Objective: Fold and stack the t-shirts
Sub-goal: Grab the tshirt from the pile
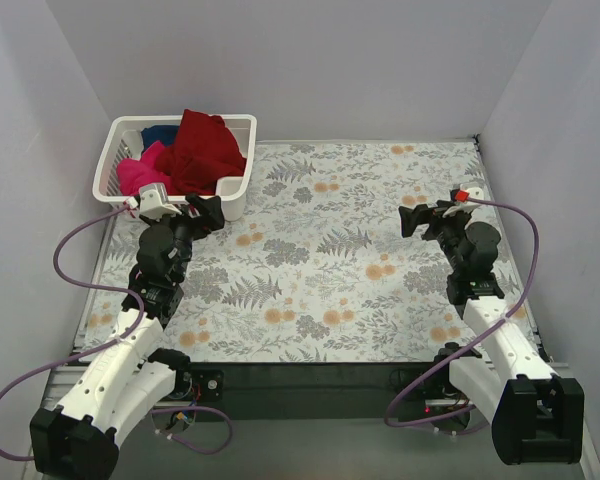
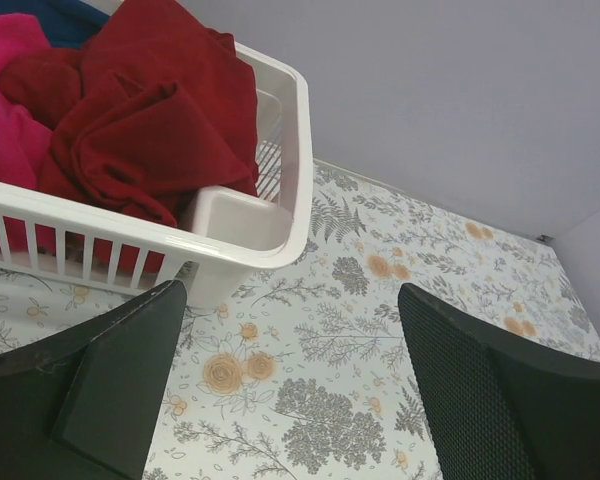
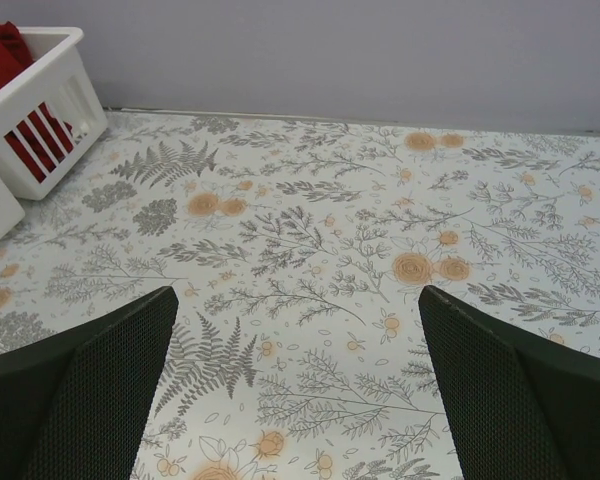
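Walls: pale grey and plain, closing the scene on the far side and on both flanks
Desk [image 1: 360,270]: covered with a white sheet printed with grey ferns and orange flowers; a dark strip runs along the near edge, where both arms are bolted
Basket [image 1: 236,196]: white plastic lattice, upright in the far left corner of the desk
Dark red shirt [image 1: 205,150]: crumpled and unfolded, heaped in the right half of the basket and rising above its rim; whether it is one piece or two cannot be told
Pink shirt [image 1: 140,172]: bunched in the near left part of the basket, touching the dark red shirt
Blue shirt [image 1: 161,133]: only a small patch shows at the far side of the basket, beyond the pink shirt and beside the red heap
Left tool [image 1: 210,210]: spread wide with nothing between its fingers, above the desk just beside the near right corner of the basket
Left wrist view: the basket wall and the red heap fill the upper left, close beyond the black fingers [image 2: 110,390]
Right tool [image 1: 413,218]: also spread wide and empty, over the right part of the desk, well apart from the basket and pointing forward toward the far wall
Cables [image 1: 65,255]: purple, looping from each wrist down to the arm bases
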`<move>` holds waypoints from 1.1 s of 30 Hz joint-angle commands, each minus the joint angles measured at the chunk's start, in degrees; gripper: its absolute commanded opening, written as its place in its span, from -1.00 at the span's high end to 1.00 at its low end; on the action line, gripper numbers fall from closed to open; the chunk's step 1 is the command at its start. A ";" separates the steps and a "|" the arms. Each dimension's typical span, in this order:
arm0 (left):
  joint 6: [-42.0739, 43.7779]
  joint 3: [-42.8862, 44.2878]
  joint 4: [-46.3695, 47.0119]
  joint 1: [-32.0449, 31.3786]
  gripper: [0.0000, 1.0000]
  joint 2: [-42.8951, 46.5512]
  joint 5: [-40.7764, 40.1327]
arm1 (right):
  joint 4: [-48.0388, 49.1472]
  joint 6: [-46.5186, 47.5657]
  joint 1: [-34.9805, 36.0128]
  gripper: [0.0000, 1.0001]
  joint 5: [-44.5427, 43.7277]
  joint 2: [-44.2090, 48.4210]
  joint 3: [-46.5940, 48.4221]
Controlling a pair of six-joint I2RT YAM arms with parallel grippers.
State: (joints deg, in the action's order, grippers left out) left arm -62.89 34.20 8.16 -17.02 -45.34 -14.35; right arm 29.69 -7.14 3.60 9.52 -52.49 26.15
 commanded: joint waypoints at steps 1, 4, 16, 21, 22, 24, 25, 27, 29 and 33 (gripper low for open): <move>2.07 0.08 -0.16 -0.12 -0.63 0.26 -1.82 | 0.63 -0.24 -0.17 -0.97 -1.43 -0.94 2.85; 2.86 0.52 -0.78 -0.12 -0.68 -0.53 -2.44 | 0.63 -1.12 -0.08 -0.97 -2.13 -1.39 3.11; 6.38 11.22 -5.50 2.94 -0.75 -9.57 -5.43 | 0.63 -2.79 -0.17 -0.97 -8.46 0.90 1.01; 6.38 16.33 -2.90 10.14 -0.76 -19.75 -1.12 | 0.63 -2.88 -0.08 -0.97 -9.26 0.20 1.27; 6.73 18.60 -2.28 10.51 -0.76 -21.26 -1.64 | 0.54 -3.06 -0.17 -0.97 -9.17 0.11 1.27; 9.00 21.25 -1.84 11.12 -0.76 -24.86 -2.52 | 0.54 -3.32 -0.08 -0.97 -8.82 -0.51 1.44; 9.63 22.31 -1.40 11.30 -0.75 -28.28 -2.61 | 0.54 -3.32 -0.17 -0.97 -8.38 -0.51 1.45; 10.94 26.17 -2.27 12.00 -0.73 -31.99 -0.60 | 0.54 -3.67 -0.17 -0.97 -8.11 -0.86 1.53; 11.21 27.76 -2.36 12.18 -0.69 -35.33 2.64 | 0.54 -3.67 -0.17 -0.97 -8.02 -1.04 1.53; 11.83 28.64 0.01 12.62 -0.66 -39.55 5.21 | 0.63 -3.94 -0.17 -0.97 -8.46 -1.82 1.62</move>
State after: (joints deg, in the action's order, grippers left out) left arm -53.19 60.18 6.85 -4.97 -83.92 -12.38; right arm 29.43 -10.41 3.60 1.63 -54.02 26.46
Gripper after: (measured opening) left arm 0.837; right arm 0.985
